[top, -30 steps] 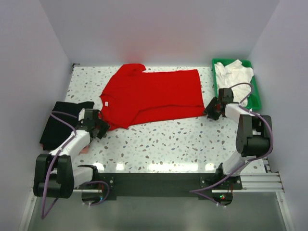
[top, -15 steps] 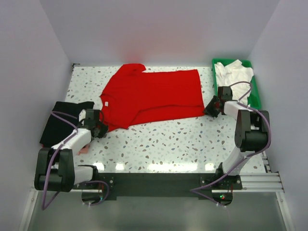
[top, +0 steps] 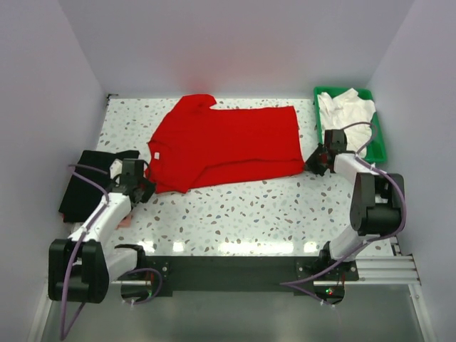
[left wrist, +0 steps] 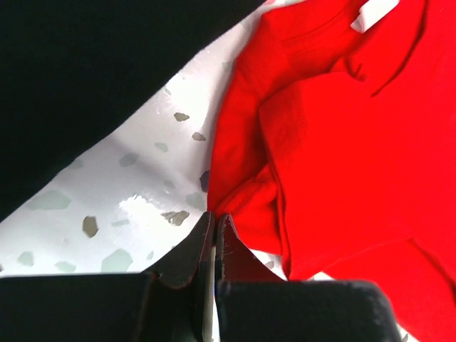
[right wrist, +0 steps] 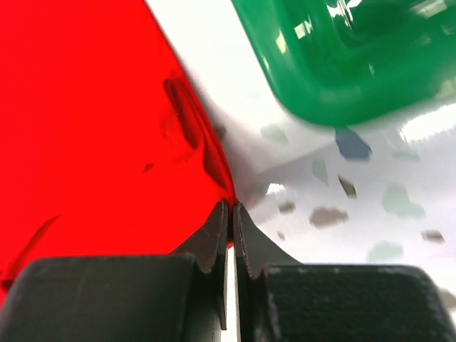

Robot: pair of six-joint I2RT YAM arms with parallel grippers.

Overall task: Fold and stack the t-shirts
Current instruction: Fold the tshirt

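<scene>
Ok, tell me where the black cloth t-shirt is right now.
The black cloth t-shirt lies at the left edge of the table in the top view, just left of the left tool and the spread bright red t-shirt.

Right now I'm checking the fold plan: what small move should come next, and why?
Probably raise both pincers slightly together. The left pincer and right pincer are each shut on a near corner of the flat red t-shirt, so a small lift would test both grips before folding it over.

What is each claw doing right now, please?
Left claw: closed, pinching the red t-shirt at a sleeve edge.
Right claw: closed, pinching the red t-shirt at its hem corner.
</scene>
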